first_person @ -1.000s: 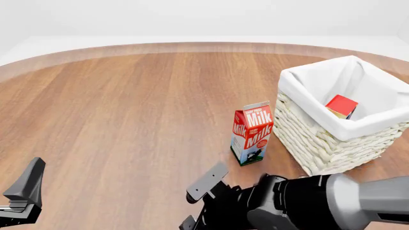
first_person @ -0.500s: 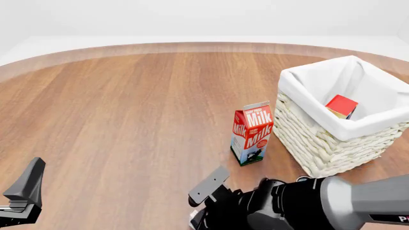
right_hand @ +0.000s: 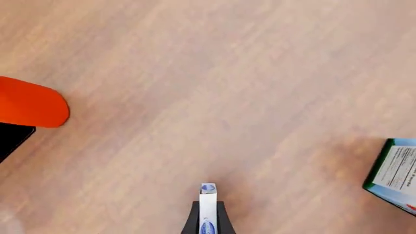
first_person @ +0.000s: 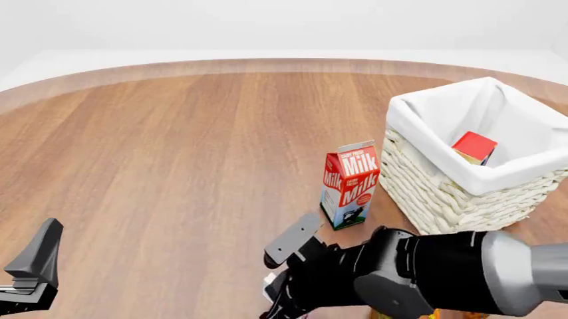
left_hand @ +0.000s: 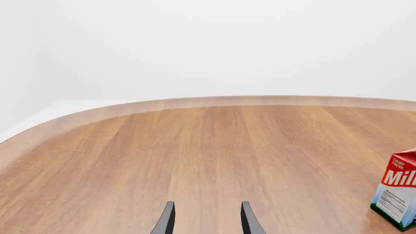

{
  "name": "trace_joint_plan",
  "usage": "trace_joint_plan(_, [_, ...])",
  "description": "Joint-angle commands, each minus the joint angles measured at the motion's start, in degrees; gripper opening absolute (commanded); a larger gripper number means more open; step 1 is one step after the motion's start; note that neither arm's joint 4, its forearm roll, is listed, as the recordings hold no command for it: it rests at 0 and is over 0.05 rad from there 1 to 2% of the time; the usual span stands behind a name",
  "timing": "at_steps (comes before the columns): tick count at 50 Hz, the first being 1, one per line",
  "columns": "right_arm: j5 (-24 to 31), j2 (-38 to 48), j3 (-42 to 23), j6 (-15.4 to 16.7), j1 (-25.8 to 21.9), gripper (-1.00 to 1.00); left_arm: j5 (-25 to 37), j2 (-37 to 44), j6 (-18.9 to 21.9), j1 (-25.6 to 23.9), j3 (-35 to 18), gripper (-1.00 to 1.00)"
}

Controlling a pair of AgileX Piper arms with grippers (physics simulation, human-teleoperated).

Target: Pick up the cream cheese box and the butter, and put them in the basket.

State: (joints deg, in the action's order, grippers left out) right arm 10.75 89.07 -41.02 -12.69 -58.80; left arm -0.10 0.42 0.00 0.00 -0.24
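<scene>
Counting one butter [first_person: 474, 147] in one basket [first_person: 443, 193], one milk carton [first_person: 350, 184] beside.

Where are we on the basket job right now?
Done: the butter lies in the basket. In hand: the right gripper is shut on a thin white-and-blue item, apparently the cream cheese box. Left: carrying it to the basket. The left gripper is open, idle.
</scene>
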Motion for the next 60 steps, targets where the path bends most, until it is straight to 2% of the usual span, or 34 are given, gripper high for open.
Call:
trace_joint_plan(1, [4.0,-4.1,-3.4,1.4,0.0,-1.00,0.0,0.0,0.0,0.0,0.0,1.00])
trace_joint_plan(11, [7.3,-7.6,-7.4,2.3,-0.6,-1.00,0.0,0.0,0.0,0.0,0.0,1.00])
trace_joint_plan(21, [11.1,-12.2,-12.1,5.5,1.7,-1.00,0.0,0.0,0.0,0.0,0.0,1.00])
trace_joint_plan(31, [12.8,-15.5,-14.6,6.5,3.4,-1.00,0.0,0.0,0.0,0.0,0.0,1.00])
trace_joint_plan(42, [16.8,-22.2,-19.3,9.1,6.3,-1.00,0.0,0.0,0.0,0.0,0.0,1.00])
trace_joint_plan(47, [17.7,-23.7,-20.2,9.1,7.1,-1.00,0.0,0.0,0.0,0.0,0.0,1.00])
trace_joint_plan(53, [19.7,-27.0,-23.1,10.4,8.9,-1.00,0.0,0.0,0.0,0.0,0.0,1.00])
trace_joint_plan(60, [22.0,-31.0,-26.2,11.0,13.9,-1.00,0.0,0.0,0.0,0.0,0.0,1.00])
